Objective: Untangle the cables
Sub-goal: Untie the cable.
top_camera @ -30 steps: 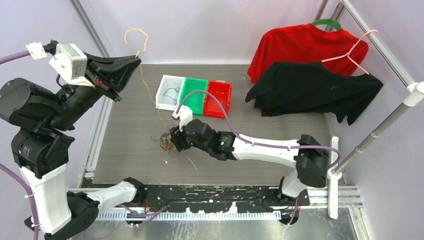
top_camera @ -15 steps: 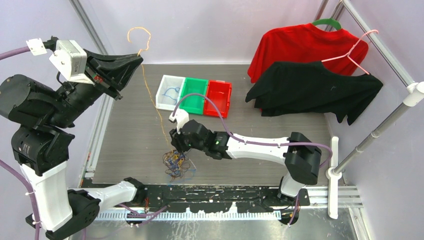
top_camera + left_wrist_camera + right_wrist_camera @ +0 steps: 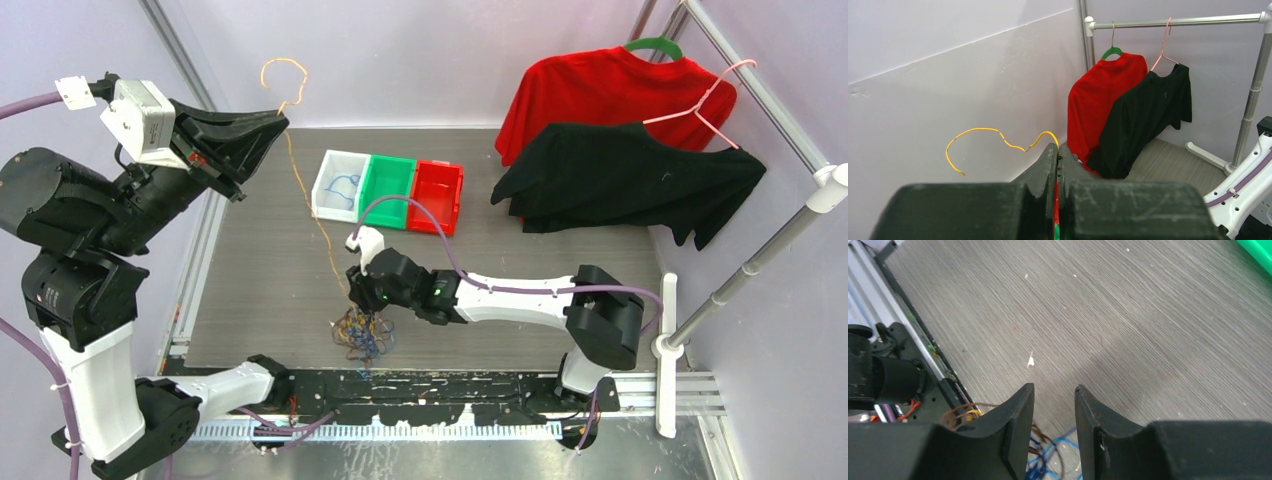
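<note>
The cables are a clump (image 3: 360,336) of blue, brown and orange wires on the table near its front edge. One orange cable (image 3: 305,200) rises out of the clump to my left gripper (image 3: 281,119), which is held high at the left and shut on it. The cable's free end (image 3: 983,129) curls out past that gripper (image 3: 1057,148). My right gripper (image 3: 352,291) hovers just behind and above the clump with its jaws apart. In the right wrist view, blue wires (image 3: 1055,445) and brown wires (image 3: 965,410) lie on the table below this gripper (image 3: 1054,390), with nothing pinched between its fingers.
White (image 3: 328,200), green (image 3: 388,190) and red (image 3: 438,195) bins stand in a row at mid-table; a blue wire (image 3: 343,184) lies in the white one. A red shirt (image 3: 600,90) and a black shirt (image 3: 620,175) hang from the rack (image 3: 760,90) at right.
The clump has slid from mid-table toward the front edge and spread out. The right gripper's jaws have narrowed. The orange cable now runs straighter up to the left gripper.
</note>
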Robot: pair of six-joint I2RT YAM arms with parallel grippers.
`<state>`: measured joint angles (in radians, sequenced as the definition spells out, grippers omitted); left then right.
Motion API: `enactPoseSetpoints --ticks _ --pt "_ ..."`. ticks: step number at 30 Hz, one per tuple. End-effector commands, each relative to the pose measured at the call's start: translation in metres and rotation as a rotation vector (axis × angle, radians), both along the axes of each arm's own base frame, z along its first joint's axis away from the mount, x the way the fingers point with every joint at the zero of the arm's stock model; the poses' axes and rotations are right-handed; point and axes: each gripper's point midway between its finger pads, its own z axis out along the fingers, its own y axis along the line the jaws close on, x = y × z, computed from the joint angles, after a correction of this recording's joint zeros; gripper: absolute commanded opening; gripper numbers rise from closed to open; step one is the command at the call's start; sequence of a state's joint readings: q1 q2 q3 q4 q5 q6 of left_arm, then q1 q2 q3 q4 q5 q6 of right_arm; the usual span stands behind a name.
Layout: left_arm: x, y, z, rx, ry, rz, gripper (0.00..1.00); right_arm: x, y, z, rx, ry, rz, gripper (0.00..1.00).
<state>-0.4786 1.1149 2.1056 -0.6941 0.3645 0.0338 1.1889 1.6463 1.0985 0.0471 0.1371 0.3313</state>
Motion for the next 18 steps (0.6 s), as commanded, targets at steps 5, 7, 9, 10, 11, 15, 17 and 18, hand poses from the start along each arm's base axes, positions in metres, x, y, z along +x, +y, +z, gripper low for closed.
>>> enactPoseSetpoints --ticks 5,7,9,10,11,15,17,18 --pt "-0.012 0.001 0.013 -0.022 -0.044 -0.025 0.0 0.023 -0.04 0.043 0.071 -0.096 -0.176 0.66" --pt "-0.012 -0.001 0.011 -0.023 -0.033 -0.034 0.0 0.027 -0.049 0.053 0.086 -0.121 -0.209 0.69" --pt "-0.012 -0.002 0.01 -0.026 -0.026 -0.04 0.0 0.023 -0.051 0.058 0.103 -0.123 -0.194 0.68" --pt "-0.012 -0.002 0.01 -0.026 -0.024 -0.044 0.0 0.022 -0.051 0.059 0.108 -0.123 -0.191 0.68" --pt "-0.012 -0.003 0.01 -0.026 -0.022 -0.046 0.0 0.017 -0.048 0.06 0.117 -0.112 -0.159 0.67" --pt "-0.012 -0.003 0.009 -0.026 -0.019 -0.047 0.0 0.013 -0.046 0.061 0.126 -0.106 -0.127 0.62" --pt "-0.011 -0.003 0.008 -0.024 -0.018 -0.047 0.0 0.007 -0.04 0.068 0.158 -0.103 -0.09 0.61" --pt "-0.011 -0.004 0.007 -0.023 -0.016 -0.047 0.0 0.005 -0.036 0.073 0.177 -0.104 -0.07 0.61"
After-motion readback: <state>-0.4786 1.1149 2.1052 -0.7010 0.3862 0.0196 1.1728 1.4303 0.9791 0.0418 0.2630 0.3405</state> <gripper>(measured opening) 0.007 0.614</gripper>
